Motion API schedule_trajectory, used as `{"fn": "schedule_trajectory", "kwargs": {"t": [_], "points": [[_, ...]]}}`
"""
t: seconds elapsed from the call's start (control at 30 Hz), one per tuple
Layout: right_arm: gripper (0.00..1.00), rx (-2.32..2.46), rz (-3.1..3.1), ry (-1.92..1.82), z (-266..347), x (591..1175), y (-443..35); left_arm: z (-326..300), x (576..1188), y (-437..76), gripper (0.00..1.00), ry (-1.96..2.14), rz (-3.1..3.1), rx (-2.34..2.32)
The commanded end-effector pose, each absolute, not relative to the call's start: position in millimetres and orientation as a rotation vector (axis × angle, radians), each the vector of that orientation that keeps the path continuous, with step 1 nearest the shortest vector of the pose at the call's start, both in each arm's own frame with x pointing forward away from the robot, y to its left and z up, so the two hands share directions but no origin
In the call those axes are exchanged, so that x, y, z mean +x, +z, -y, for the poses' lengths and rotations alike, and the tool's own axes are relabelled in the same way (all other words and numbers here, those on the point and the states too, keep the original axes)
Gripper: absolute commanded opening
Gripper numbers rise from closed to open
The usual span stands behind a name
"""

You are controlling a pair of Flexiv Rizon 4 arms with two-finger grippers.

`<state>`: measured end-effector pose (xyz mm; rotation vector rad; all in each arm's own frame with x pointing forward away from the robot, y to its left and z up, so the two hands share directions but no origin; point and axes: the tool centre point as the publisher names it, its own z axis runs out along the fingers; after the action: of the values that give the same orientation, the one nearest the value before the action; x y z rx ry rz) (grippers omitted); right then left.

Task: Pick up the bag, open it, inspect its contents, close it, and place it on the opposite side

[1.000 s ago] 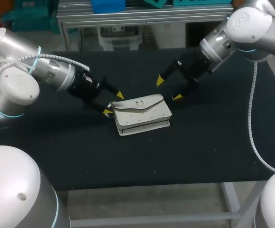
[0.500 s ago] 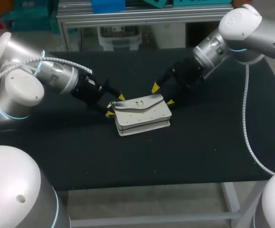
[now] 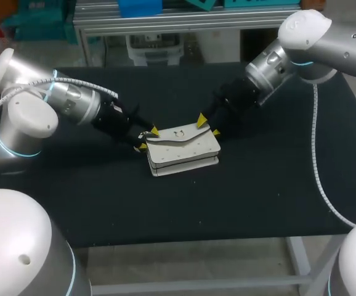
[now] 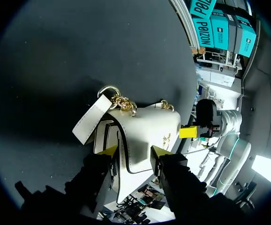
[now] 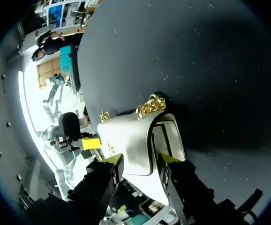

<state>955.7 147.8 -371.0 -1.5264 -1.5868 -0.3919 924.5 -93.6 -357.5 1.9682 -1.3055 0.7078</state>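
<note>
A white flap bag [image 3: 181,148] with gold chain ends lies flat near the middle of the black table [image 3: 258,197]. My left gripper [image 3: 148,139] is at the bag's left end, its yellow tips touching the end from both sides. In the left wrist view the bag [image 4: 145,131] sits between those fingers of the left gripper [image 4: 134,151], and a white strap tab [image 4: 91,122] sticks out ahead. My right gripper [image 3: 208,126] is closing around the bag's far right corner. In the right wrist view the right gripper [image 5: 140,158] straddles the bag [image 5: 131,136], its gold chain [image 5: 149,105] ahead of it.
The black table top stretches open to the left, the right and in front of the bag. An aluminium frame [image 3: 184,21] runs along the table's back edge.
Both arms have come in toward the bag. Both grippers have narrowed from wide open until their tips meet the bag's two ends. The bag has shifted slightly.
</note>
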Motion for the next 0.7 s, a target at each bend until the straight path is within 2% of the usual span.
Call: {"fn": "schedule_trajectory", "kwargs": {"t": [0.03, 0.07, 0.1, 0.17, 0.27, 0.3, 0.53, 0.6, 0.63, 0.67, 0.7], "points": [[0.45, -1.473, 1.578, -0.35, -152.8, 955.9, -378.7, 99.5, 931.0, -366.0, 0.15, 0.695, 1.304, 1.959], [0.44, -1.468, 1.579, -0.357, -153.5, 953.8, -379.9, 100.9, 931.5, -367.7, 0.02, 0.69, 1.303, 1.961], [0.44, -1.466, 1.578, -0.363, -153.7, 953.1, -380.3, 101.8, 931.8, -368.6, 0.0, 0.688, 1.304, 1.965], [0.34, -1.461, 1.582, -0.386, -154.6, 949.2, -380.4, 105.0, 932.7, -370.9, 0.0, 0.683, 1.309, 1.969], [0.13, -1.467, 1.591, -0.416, -153.7, 946.3, -378.6, 108.4, 934.5, -371.5, 0.0, 0.691, 1.317, 1.96], [0.0, -1.476, 1.6, -0.423, -153.0, 945.6, -377.8, 109.4, 935.0, -370.7, 0.0, 0.705, 1.321, 1.951], [0.0, -1.505, 1.63, -0.486, -147.6, 941.5, -372.5, 119.1, 939.9, -363.6, 0.0, 0.766, 1.386, 1.916], [0.42, -1.529, 1.636, -0.496, -146.7, 939.8, -372.6, 119.2, 940.1, -363.6, 0.42, 0.769, 1.386, 1.917], [0.6, -1.53, 1.63, -0.501, -145.9, 939.3, -372.7, 118.4, 939.8, -363.4, 0.48, 0.77, 1.386, 1.918], [1.0, -1.535, 1.628, -0.504, -144.4, 938.6, -372.7, 116.3, 938.8, -362.8, 0.5, 0.776, 1.385, 1.917], [1.0, -1.551, 1.626, -0.51, -143.3, 937.9, -372.6, 115.0, 938.1, -362.5, 0.5, 0.78, 1.384, 1.917]]}}
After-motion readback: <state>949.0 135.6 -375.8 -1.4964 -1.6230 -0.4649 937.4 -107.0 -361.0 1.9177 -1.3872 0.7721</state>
